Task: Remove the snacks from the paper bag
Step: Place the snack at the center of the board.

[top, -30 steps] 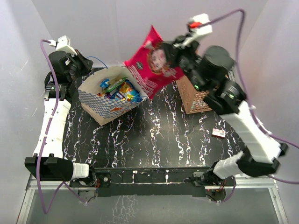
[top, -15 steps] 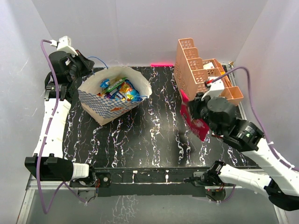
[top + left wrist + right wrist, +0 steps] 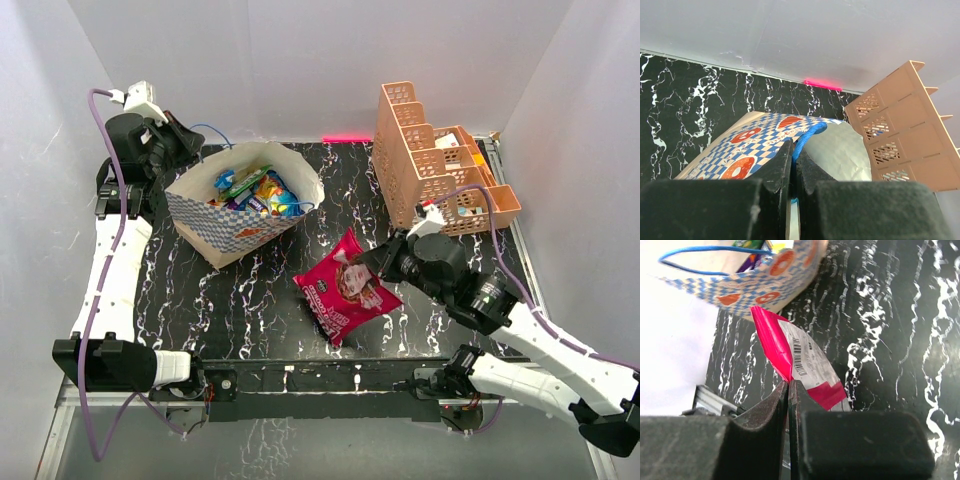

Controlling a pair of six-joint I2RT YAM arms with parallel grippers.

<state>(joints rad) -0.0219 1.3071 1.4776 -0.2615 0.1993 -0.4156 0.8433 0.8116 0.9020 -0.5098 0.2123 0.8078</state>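
**Black marbled table: red snack bag outside the paper bag**

White walls enclose the black marbled table (image 3: 250, 300). At far left stands the checkered paper bag (image 3: 215, 232), open, with smaller blue, orange and green packets (image 3: 255, 190) inside. An orange lattice rack (image 3: 410, 160) stands far right. The large red snack bag (image 3: 345, 290) is held up above mid-table, in front of the paper bag. Its front print is too small to read, and a barcode (image 3: 801, 365) shows on the back.

The right arm reaches low leftward, and the right gripper (image 3: 788, 385) pinches the red bag's edge seam. The left arm stretches up the left side, where the left gripper (image 3: 794, 150) is clamped on the blue cord handle (image 3: 807, 136).
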